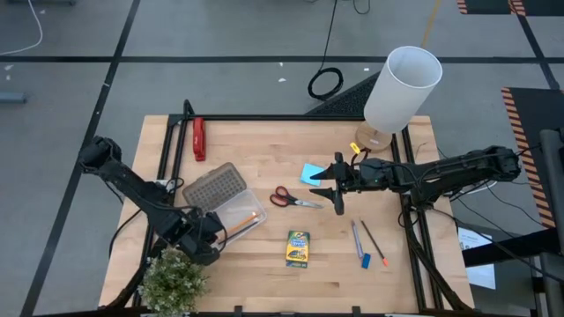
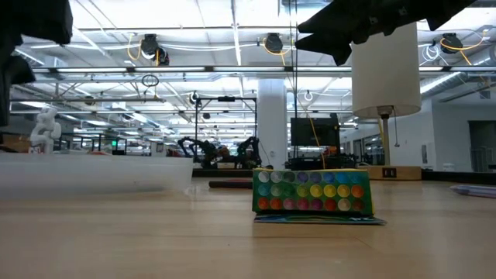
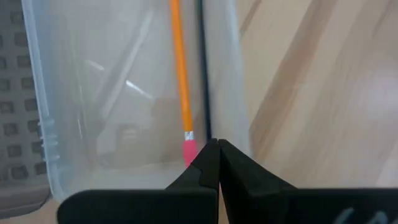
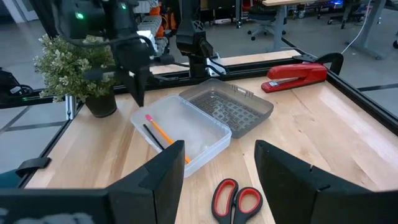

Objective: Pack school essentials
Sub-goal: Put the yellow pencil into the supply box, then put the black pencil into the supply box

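Nearest the front edge of the wooden table (image 1: pixel 264 273), beside the small potted plant (image 1: pixel 174 280) at the left corner, we find our left gripper (image 3: pixel 217 163) with its fingers pressed together and nothing between them, poised just over the end of the clear plastic case (image 1: pixel 240 211). Inside that case we see the orange pencil (image 3: pixel 180 81) with its pink eraser end just under our fingertips, and a dark pencil (image 3: pixel 203 68) lying alongside it against the case wall. Toward the front centre the yellow-green crayon box (image 1: pixel 298 248) lies flat, its coloured end facing the low camera, and to its right we see the blue pen (image 1: pixel 356 238), a second dark pencil with an orange tip (image 1: pixel 373 243) and the tiny blue eraser (image 1: pixel 366 261), all still on the bare wood. The case's grey dotted lid (image 1: pixel 211 187) is folded open behind the tray. Farther back at mid-table the red-handled scissors (image 1: pixel 293 199) lie closed, blades pointing right. Just behind and to their right our right gripper (image 1: pixel 335 189) hangs above the table, fingers partly open and empty, next to the light-blue square notepad (image 1: pixel 310 173). At the far left the red bar-shaped tool (image 1: pixel 199 138) rests by the frame, and at the far right stands the white lamp (image 1: pixel 402 88).
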